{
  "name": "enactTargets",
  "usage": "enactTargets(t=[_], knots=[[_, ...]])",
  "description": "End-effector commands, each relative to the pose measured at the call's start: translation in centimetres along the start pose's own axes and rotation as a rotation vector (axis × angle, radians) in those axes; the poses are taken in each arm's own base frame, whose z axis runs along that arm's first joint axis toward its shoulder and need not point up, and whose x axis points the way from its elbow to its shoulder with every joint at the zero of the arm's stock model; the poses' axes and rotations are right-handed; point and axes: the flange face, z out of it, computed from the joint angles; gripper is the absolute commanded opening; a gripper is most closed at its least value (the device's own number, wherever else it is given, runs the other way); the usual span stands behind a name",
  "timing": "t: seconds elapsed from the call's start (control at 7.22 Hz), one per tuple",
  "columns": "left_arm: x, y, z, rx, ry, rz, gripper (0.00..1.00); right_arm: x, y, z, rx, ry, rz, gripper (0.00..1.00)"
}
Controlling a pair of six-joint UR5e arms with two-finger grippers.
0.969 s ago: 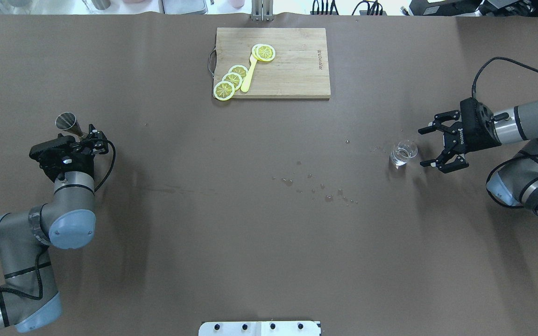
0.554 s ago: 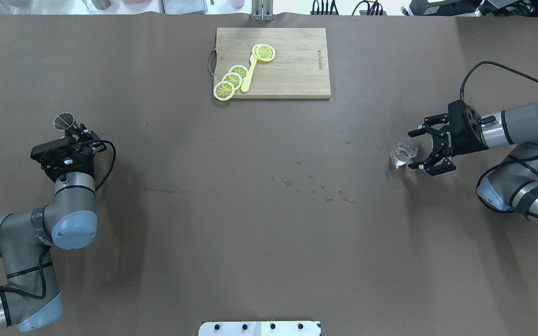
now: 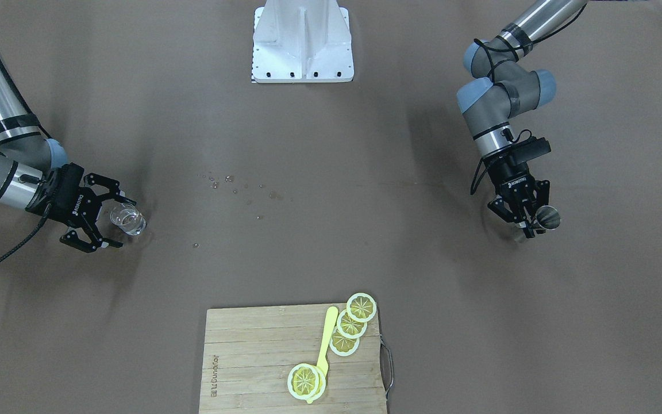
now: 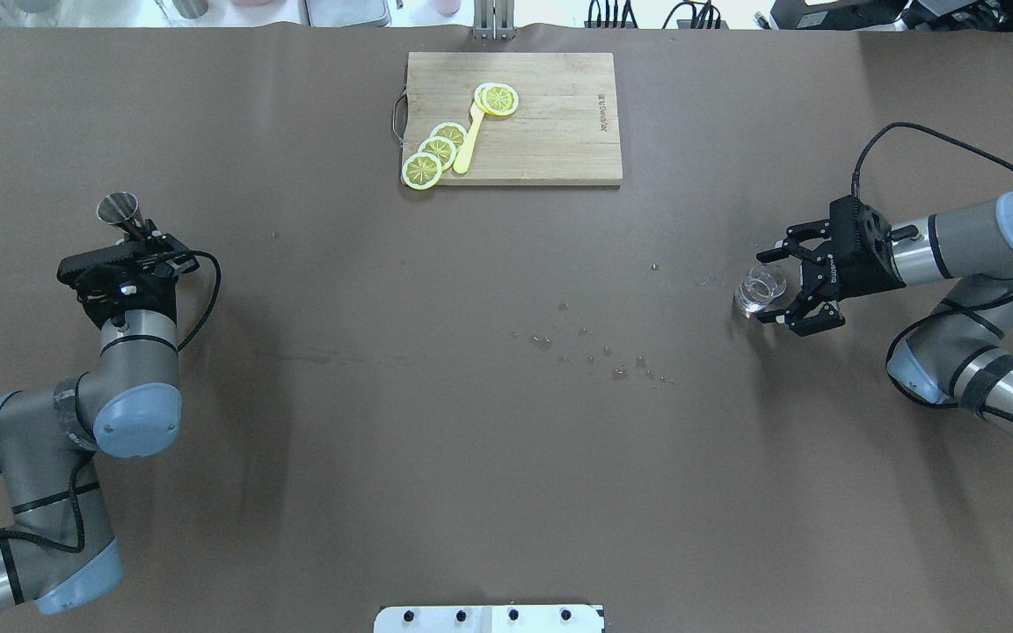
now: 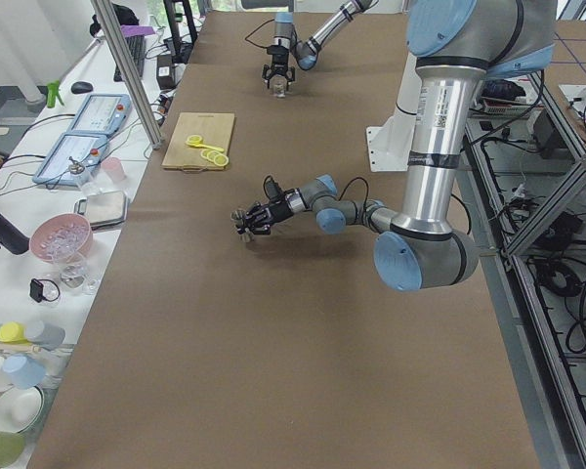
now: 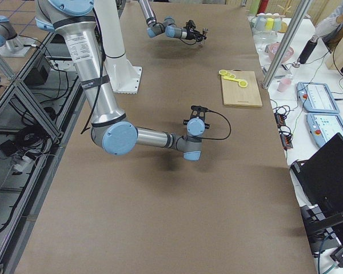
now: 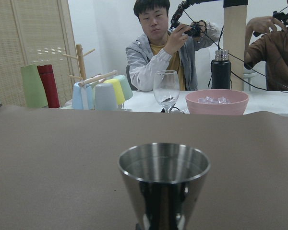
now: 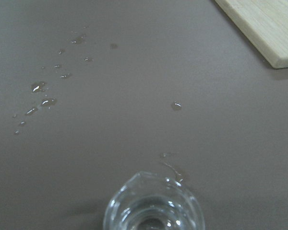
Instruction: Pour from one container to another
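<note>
Right gripper [image 4: 768,289] is straddling the glass [image 4: 758,295] at three o'clock, jaws spread; left gripper [image 4: 148,239] is pinching the jigger [image 4: 118,211] at nine o'clock. Closing off-centre could tip the glass, spilling its contents.

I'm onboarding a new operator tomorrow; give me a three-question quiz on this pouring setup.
1. True or false: the left gripper holds the jigger.
2. At the tumbler, the right gripper has its fingers: A shut on it; B open, either side of it; C shut above it.
3. What spots the table near its middle?
Key: 1 true; 2 B; 3 liquid drops.
</note>
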Motion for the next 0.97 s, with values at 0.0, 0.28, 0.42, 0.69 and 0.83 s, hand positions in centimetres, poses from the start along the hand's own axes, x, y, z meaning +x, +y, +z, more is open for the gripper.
enactTargets(t=[0.0,0.28,0.42,0.69,0.83], knots=[[0.8,-4.2,-0.3,0.014,0.089,0.056,0.00,0.0,-0.2,0.1,0.002,0.006,0.000,0.94],[3.4,-7.8,-0.9,-0.026,0.286,0.216,0.00,-0.1,-0.2,0.3,0.001,0.005,0.007,0.90],[6.0,-8.9,-1.6,-0.013,0.358,0.243,0.00,-0.3,-0.2,0.5,0.001,0.002,0.013,0.90],[12.4,-11.9,-3.3,0.002,0.501,0.373,0.00,-0.4,-0.2,0.6,0.001,0.000,0.018,0.90],[13.7,-12.8,-3.7,0.015,0.520,0.368,0.00,-0.4,-0.2,0.7,0.001,0.005,0.016,0.84]])
